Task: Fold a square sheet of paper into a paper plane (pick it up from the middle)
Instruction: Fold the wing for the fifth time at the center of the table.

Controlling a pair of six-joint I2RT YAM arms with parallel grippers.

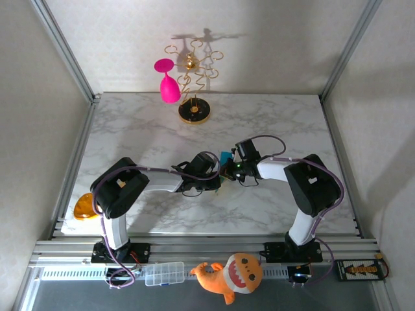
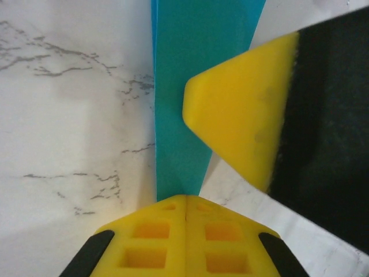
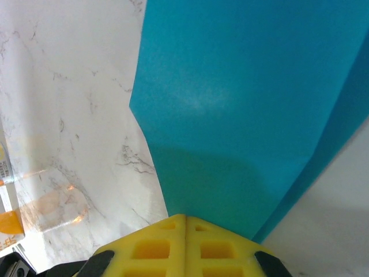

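Paper (image 1: 225, 157), turquoise and folded, sits near the middle of the white marble surface (image 1: 130, 129), held between both arms where they meet. In the left wrist view it is a narrow strip (image 2: 176, 86) running straight away from the left gripper (image 2: 185, 197), whose yellow fingers are pressed together on its near end. A yellow finger of the right gripper (image 2: 236, 115) lies over the strip's right edge. In the right wrist view the paper (image 3: 242, 104) spreads wide, with a fold line along its right side, and the right gripper (image 3: 184, 218) is clamped on its near edge. Whether the paper touches the surface cannot be told. From above, the left gripper (image 1: 218, 177) and right gripper (image 1: 229, 170) sit just beside each other. Well behind them stands a gold stand (image 1: 193, 110) with a pink goblet (image 1: 168, 84) hanging on it. An orange plush (image 1: 230, 275) lies at the near edge.
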